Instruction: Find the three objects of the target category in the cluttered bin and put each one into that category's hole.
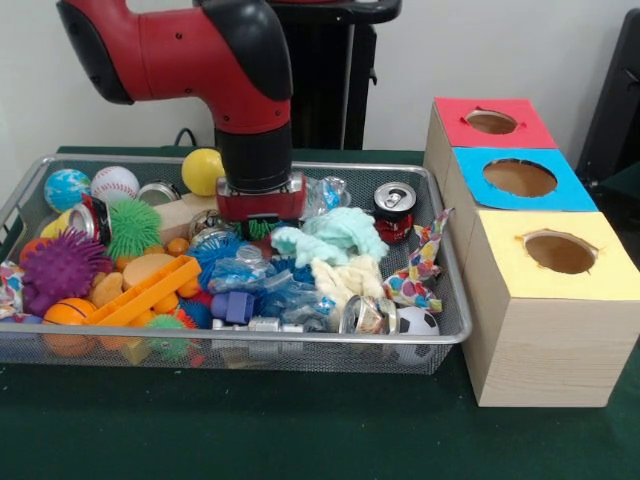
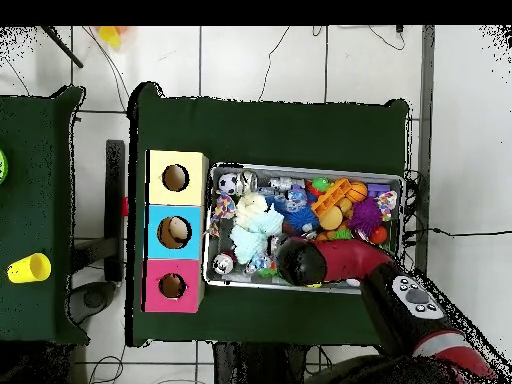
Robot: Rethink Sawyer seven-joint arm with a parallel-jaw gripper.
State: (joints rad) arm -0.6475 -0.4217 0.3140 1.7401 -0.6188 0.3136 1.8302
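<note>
the gripper's fingertips are buried in the bin (image 1: 440, 340) clutter behind the arm (image 1: 255, 150); their spread cannot be told.

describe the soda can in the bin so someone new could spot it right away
Start at the wire bin and go to its far corner nearest the red box. The soda can stands upright there, red, with a silver top. The clutter beside it is soft cloth.
</note>
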